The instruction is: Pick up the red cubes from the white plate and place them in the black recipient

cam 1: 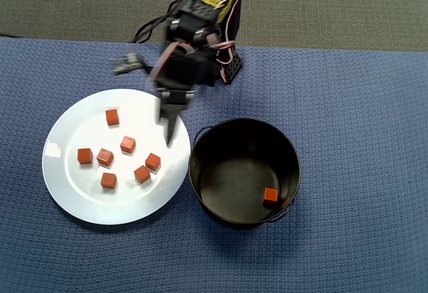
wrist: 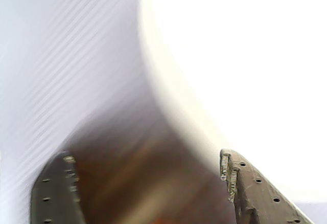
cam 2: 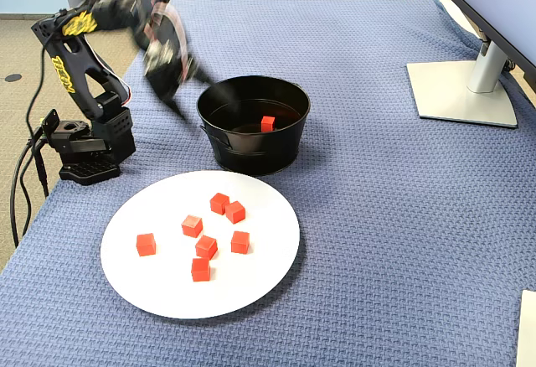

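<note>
Gripper (cam 1: 169,136) blurred mid-swing in the overhead view, tip over the right part of the plate (cam 1: 60,139), close to its rim. Jaws parted in the wrist view (wrist: 148,165), with nothing solid between the fingers: released and empty, as far as the smear allows. Only white glare and brown blur ahead of the fingers there, too streaked to name.

Pot (cam 1: 200,147) just right of the tip in the overhead view, rim near but not touching it. One cube (cam 1: 270,195) lying on the pot's bottom, well right of the tip and toward the picture's lower edge, against the far wall.

Seven cubes on the plate, all left of the tip or lower in that view. Nearest the tip: one (cam 1: 128,144) just to its left and one (cam 1: 153,162) slightly below-left. Further out: a lone one (cam 1: 112,116) up-left, then a loose cluster lower left (cam 1: 105,157), none stacked, a few nearly touching. Same count confirmed in the fixed view, e.g. (cam 2: 219,203).

Judged progress: early. One delivered, seven left, none in the grasp. Probably between deliveries and heading for another pick. Most likely target either of the two closest cubes. Tight spacing in the lower-left cluster a risk of nudging neighbours.
</note>
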Controlling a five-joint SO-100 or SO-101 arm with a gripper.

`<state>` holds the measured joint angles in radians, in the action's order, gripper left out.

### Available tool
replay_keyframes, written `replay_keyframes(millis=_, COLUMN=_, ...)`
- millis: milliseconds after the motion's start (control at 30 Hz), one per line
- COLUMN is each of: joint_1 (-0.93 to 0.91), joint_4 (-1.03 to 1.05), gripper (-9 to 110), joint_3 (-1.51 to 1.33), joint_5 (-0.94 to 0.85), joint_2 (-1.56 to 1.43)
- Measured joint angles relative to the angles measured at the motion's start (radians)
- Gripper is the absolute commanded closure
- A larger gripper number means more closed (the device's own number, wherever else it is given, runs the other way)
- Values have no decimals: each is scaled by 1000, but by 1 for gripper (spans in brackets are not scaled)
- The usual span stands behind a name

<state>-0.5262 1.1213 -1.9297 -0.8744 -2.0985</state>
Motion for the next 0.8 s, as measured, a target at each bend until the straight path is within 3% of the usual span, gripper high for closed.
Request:
replay_keyframes(millis=200, joint_1=-291, joint_4=-275, gripper=79, joint_3=-279, joint_5=-460, joint_2=0)
replay_keyframes(millis=333, joint_1=-400, joint_4=-405, gripper=78, joint_3=-351, joint_5=-644, joint_2=44)
replay_keyframes(millis=533, joint_1=-471, joint_4=-515, gripper=78, joint_3=-379, joint_5=-730, joint_2=127)
replay_keyframes(millis=800, joint_1=-512, joint_4=-575, gripper=81, joint_3=-379, joint_5=-680, joint_2=265)
